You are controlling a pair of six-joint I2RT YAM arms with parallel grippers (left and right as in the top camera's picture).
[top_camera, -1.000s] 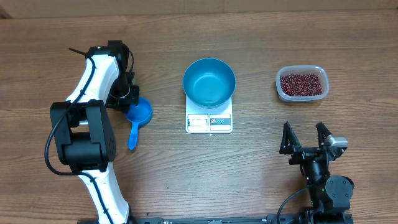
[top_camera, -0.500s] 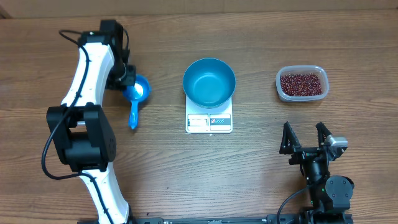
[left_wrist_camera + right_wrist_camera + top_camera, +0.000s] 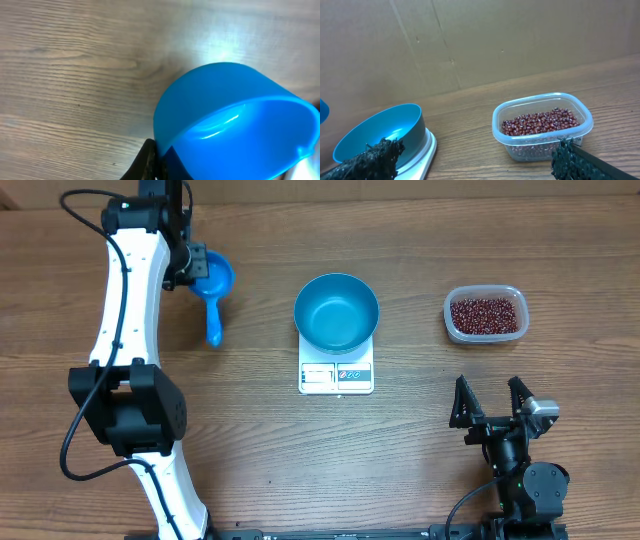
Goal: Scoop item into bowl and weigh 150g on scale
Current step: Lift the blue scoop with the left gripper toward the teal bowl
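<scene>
Well, left gripper (image 3: 194,265) pinches scoop (image 3: 218,278) by its rim at upper left, right gripper (image 3: 490,398) gapes idle; reaching beans (image 3: 486,314) upper right risks scoop slipping or clipping bowl (image 3: 336,312) on scale (image 3: 336,376).

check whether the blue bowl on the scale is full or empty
Empty. The bowl sits on the scale with only its bare blue inside showing; the beans lie in the clear tub.

A blue scoop (image 3: 225,125) looms over the wooden table (image 3: 65,75), a dark fingertip (image 3: 145,162) touching its rim.
</scene>
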